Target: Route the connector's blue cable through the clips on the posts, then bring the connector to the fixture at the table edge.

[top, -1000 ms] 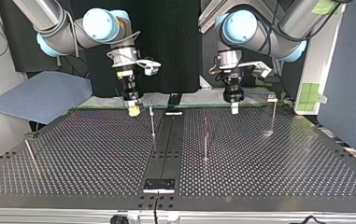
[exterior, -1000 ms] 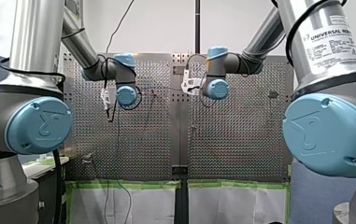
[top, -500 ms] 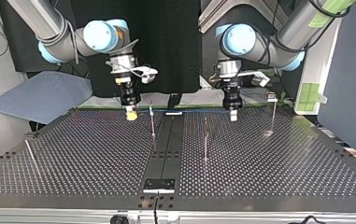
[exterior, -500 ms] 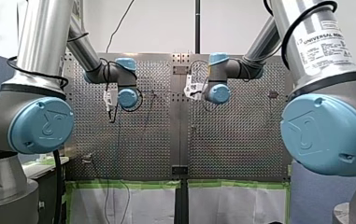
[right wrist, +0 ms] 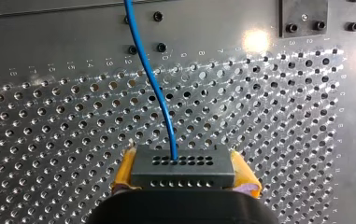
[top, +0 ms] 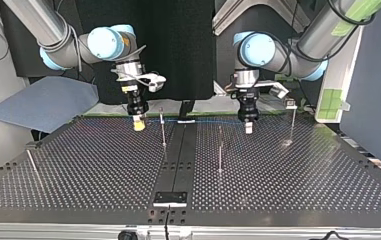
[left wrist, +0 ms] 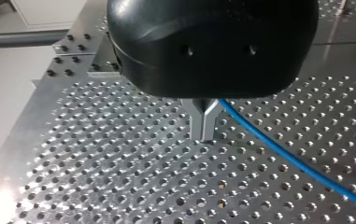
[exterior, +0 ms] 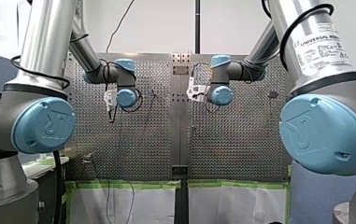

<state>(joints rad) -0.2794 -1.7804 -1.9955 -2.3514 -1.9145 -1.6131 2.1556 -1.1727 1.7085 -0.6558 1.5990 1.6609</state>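
Front view: both wrists out over the perforated table [exterior: 241,140], one at 10 o'clock, one at 1 o'clock. Fingers hidden here; cable too thin to trace.

Top view: right gripper [top: 138,123] just at 9 o'clock of centre, left gripper [top: 248,128] at 3 o'clock. Blue cable [top: 203,120] strung between them, long axis 9-to-3, along the far edge of the table. Thin post [top: 162,131] near the right gripper, at its 3 o'clock. Clip-topped post [top: 292,122] at 3 o'clock of the left gripper. Fixture [top: 170,198] at 6 o'clock, well apart from both.

Left wrist view: metal fingers [left wrist: 199,125] pinched together low over the table, cable leaving right beside them. Judged nipped on the cable.

Right wrist view: yellow pads [right wrist: 125,170] clamped on the grey connector [right wrist: 182,164], cable running off ahead.

Next move likely hangs on shifting that span sideways into a clip. Bare plate around, slim posts, ample room.
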